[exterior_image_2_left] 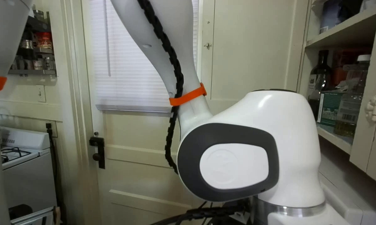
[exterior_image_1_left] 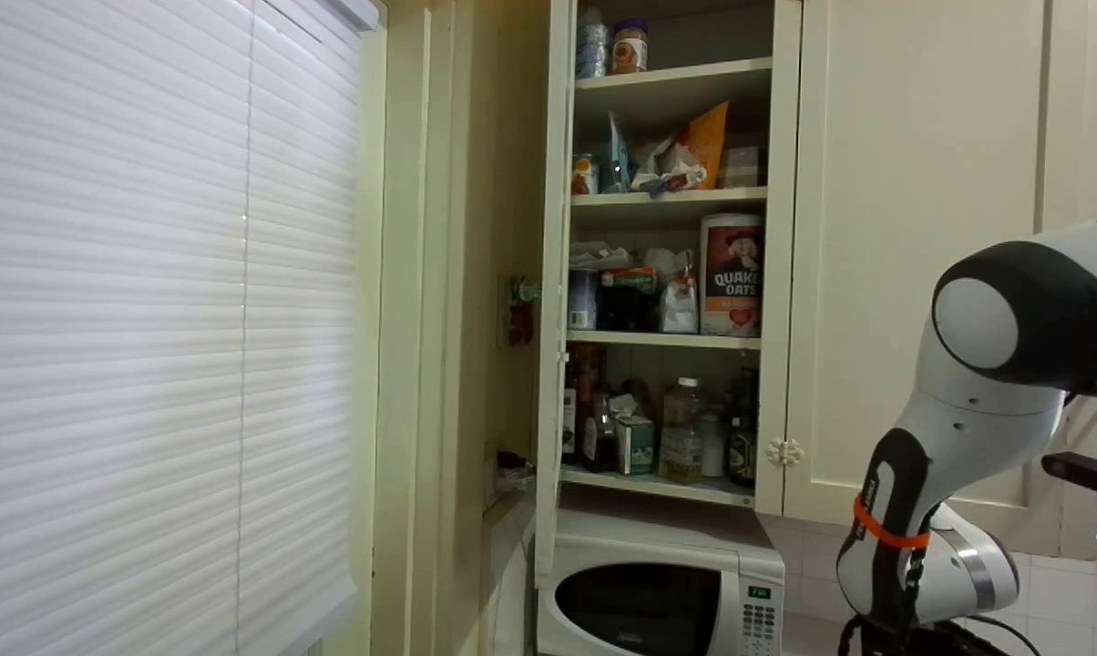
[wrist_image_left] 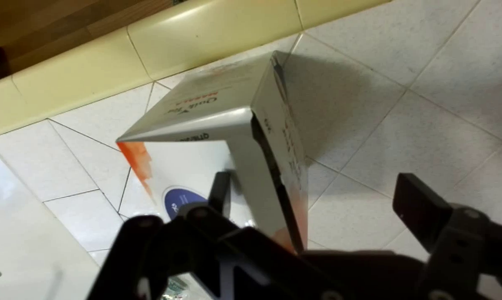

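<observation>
A white cardboard box (wrist_image_left: 213, 121) with orange patches, a purple oval label and a dark slit along one edge stands on a white tiled counter (wrist_image_left: 384, 150) in the wrist view. My gripper (wrist_image_left: 313, 187) is open, with nothing held between its fingers. Its left finger is over the box's near white face, very close to it; I cannot tell whether it touches. Its right finger is over bare tile, apart from the box. The lower part of the box is hidden behind the gripper. Neither the box nor the gripper shows in the exterior views.
The counter has a yellow tile edge (wrist_image_left: 217, 29). A white microwave (exterior_image_1_left: 640, 538) stands under an open cabinet (exterior_image_1_left: 667, 342) with several food packages. A window blind (exterior_image_1_left: 148, 319) is at the side. A stove (exterior_image_2_left: 27, 175) and a door (exterior_image_2_left: 135, 168) are behind the arm.
</observation>
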{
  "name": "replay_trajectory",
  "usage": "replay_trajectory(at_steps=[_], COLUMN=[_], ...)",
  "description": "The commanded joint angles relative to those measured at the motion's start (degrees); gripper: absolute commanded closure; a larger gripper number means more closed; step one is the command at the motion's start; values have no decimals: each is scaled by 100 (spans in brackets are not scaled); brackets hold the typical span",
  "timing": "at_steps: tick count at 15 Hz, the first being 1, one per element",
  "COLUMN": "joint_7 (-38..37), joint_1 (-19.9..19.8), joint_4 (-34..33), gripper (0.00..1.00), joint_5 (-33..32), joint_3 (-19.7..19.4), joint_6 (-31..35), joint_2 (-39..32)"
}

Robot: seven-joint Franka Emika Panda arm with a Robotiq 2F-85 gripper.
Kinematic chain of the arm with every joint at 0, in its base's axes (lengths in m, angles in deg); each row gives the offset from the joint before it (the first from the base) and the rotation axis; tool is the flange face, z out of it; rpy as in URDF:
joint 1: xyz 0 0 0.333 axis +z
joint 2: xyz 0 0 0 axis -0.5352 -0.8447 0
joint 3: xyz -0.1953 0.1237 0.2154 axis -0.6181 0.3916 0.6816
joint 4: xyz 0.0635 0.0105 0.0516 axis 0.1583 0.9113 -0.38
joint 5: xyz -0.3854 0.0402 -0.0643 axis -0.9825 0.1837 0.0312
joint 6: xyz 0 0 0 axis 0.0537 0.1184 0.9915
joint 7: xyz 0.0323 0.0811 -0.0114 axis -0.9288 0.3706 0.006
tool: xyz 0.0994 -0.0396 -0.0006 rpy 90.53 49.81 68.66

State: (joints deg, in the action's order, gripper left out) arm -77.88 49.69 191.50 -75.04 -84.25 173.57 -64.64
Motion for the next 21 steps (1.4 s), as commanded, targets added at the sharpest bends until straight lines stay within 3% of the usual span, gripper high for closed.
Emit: replay_trajectory(at_steps=[1, 6, 10, 16, 21], joint_7=[239, 509, 668, 860, 851], joint_1=[-853, -1851, -2392, -2846, -2912], joint_4=[-137, -338, -435, -557, -638], gripper=[0, 0, 0, 0, 0], joint_5=[256, 567, 739, 870, 819], joint_3=[867, 1857, 2333, 2733, 2686], joint_6=[94, 59, 86, 71, 101], joint_2=[-84, -288, -418, -583, -605])
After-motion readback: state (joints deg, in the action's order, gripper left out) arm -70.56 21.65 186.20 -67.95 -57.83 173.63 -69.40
